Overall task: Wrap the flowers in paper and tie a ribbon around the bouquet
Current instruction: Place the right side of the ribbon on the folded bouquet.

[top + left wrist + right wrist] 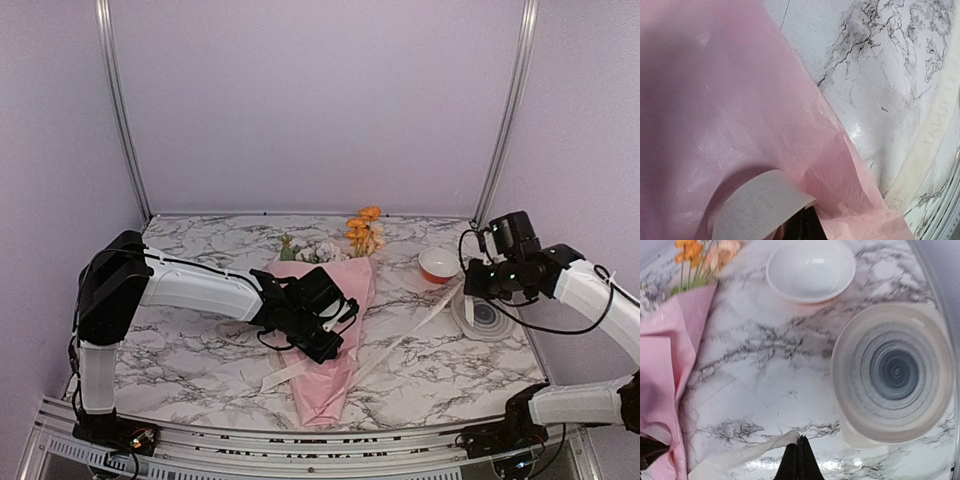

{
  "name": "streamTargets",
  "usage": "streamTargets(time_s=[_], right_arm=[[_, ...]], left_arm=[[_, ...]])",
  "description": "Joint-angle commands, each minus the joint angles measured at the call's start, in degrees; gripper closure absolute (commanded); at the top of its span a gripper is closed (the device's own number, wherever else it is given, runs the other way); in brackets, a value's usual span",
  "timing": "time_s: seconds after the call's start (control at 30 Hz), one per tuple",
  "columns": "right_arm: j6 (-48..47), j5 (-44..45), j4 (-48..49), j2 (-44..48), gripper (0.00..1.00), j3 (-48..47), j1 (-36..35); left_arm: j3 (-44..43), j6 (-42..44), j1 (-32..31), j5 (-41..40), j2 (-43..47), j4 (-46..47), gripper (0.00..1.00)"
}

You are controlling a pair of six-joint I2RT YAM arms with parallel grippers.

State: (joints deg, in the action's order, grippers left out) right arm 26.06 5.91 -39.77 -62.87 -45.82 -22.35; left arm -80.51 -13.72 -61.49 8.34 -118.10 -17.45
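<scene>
Pink paper cone bouquet (328, 385) lies flat on the marble-patterned table (200, 350). Its long axis runs near-to-far: orange flower heads (365, 232) toward the back wall, tip toward the arm bases. Left gripper (322, 335) has fingers together, pressing mid-cone, probably to stop the wrap unrolling. Right gripper (800, 442) is closed, pinching the end of the narrow cream ribbon (745, 454) and holding it out sideways, ready for the tie.

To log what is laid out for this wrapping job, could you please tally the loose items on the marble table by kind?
Bouquet: 1
Ribbon: 1
Bowl: 1
Plate: 1
Total: 4
</scene>
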Motion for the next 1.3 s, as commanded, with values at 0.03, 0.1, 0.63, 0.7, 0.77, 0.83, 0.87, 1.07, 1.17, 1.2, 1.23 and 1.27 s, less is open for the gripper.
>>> streamTargets(time_s=[0.03, 0.1, 0.63, 0.7, 0.77, 0.83, 0.87, 1.07, 1.17, 1.2, 1.23, 1.27], right_arm=[[-9.4, -0.62, -0.45, 4.36, 1.0, -16.79, 10.28], [-11.38, 0.11, -0.69, 2.65, 1.0, -24.14, 10.57], [-9.46, -16.7, 9.93, -15.21, 1.0, -41.93, -2.79], [-8.23, -19.38, 12.73, -18.16, 1.0, -39.78, -6.15], [-7.95, -20.79, 16.5, -20.98, 1.0, -37.93, -9.55], [-8.07, -22.59, 18.14, -25.0, 1.0, -38.33, -12.66], [-8.08, -23.34, 18.11, -27.13, 1.0, -39.56, -14.1], [-8.63, -23.73, 16.61, -40.36, 1.0, -51.02, -22.3], [-8.5, -23.48, 15.81, -45.35, 1.0, -56.53, -25.25], [-8.37, -23.46, 15.53, -47.02, 1.0, -58.33, -27.36], [-8.19, -23.61, 15.36, -48.39, 1.0, -59.48, -28.49], [-7.91, -24.06, 15.27, -49.91, 1.0, -60.44, -29.4]], left_arm=[[-0.61, 0.98, -0.02, 0.49, -2.27, -2.42, 1.0], [-0.71, 1.08, 0.03, 0.56, -2.3, -2.47, 1.0], [-0.44, 0.95, 0.06, 0.39, -2.09, -2.47, 1.0], [-0.29, 0.6, -0.02, 0.2, -2.01, -2.41, 1.0], [-0.13, 0.09, 0.01, -0.1, -1.97, -2.28, 1.0], [0.07, -0.24, 0.01, -0.2, -1.88, -2.0, 1.0], [0.24, -0.38, 0.01, -0.35, -1.79, -1.83, 1.0], [0.7, -0.57, -0.19, -0.74, -1.53, -1.26, 1.0], [0.77, -0.47, -0.16, -0.71, -1.45, -1.23, 1.0], [0.79, -0.36, -0.18, -0.75, -1.43, -1.24, 1.0], [0.79, -0.27, -0.2, -0.71, -1.46, -1.26, 1.0], [0.79, -0.18, -0.19, -0.76, -1.51, -1.27, 1.0]])
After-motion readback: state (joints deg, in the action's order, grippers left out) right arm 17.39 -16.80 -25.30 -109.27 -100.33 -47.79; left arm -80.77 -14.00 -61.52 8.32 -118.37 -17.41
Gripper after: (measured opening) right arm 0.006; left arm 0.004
